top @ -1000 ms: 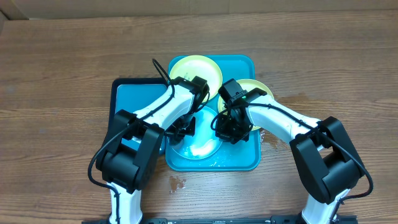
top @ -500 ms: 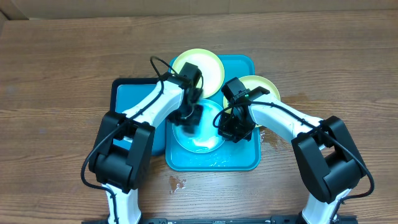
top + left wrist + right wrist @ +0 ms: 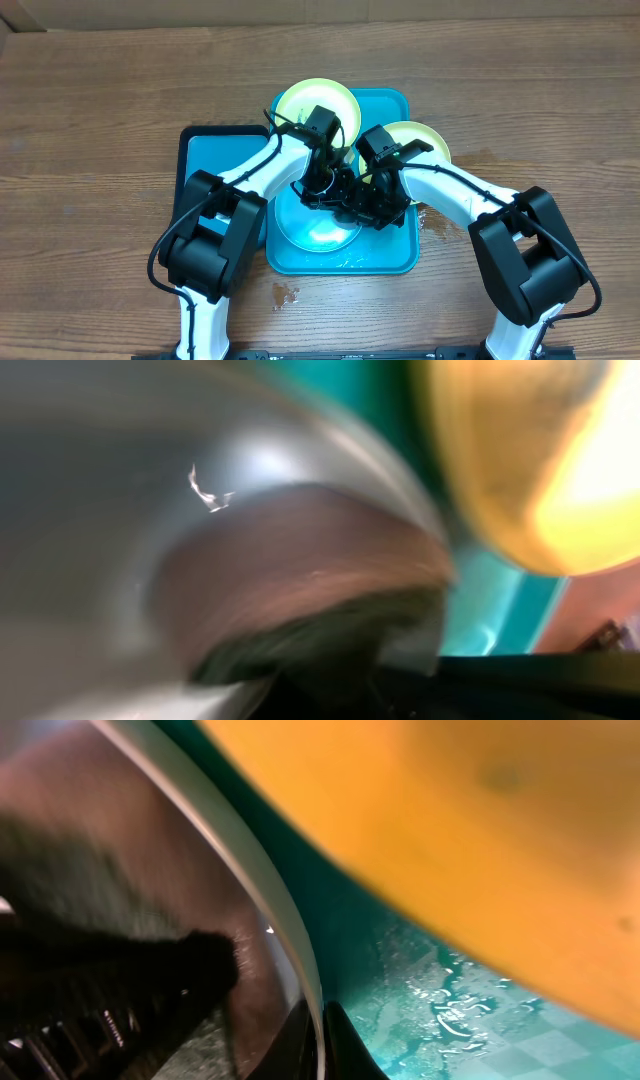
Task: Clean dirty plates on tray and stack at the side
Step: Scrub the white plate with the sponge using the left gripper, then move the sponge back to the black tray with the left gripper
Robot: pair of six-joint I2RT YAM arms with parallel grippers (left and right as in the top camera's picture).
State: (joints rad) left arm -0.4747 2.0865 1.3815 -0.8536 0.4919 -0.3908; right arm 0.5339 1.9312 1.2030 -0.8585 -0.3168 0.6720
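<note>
Brown wooden table (image 3: 100, 100) carried the teal tray (image 3: 395, 262) near the middle of its front edge, and a small blue tray (image 3: 215, 160) with a black rim lay touching the teal tray's left side.

All three plates were on the teal tray. The light blue plate (image 3: 315, 235) lay flat toward the front edge. The far lime-green plate (image 3: 300, 105) sat at the far left corner, partly over the rim. The right lime-green plate (image 3: 425, 140) hung over the right edge near the far right corner.

Both arms met over the light blue plate. The left gripper (image 3: 322, 188) was at the far part of that plate and the right gripper (image 3: 362, 207) was just beside it, at the plate's right rim. Both had their jaws closed. Whether the left one pinched a cloth, a brush or the plate rim could not be told, because the left wrist view was blurred, but the right wrist view showed the plate's rim pinched between the right gripper's fingers.

Water drops glistened on the tray floor, and wet spots (image 3: 285, 293) lay on the table by the front edge.

As a judgement, the task was in an early or middle part. The light blue plate seemed to be under cleaning, no plate was stacked at the side yet, and the two green plates were waiting.
</note>
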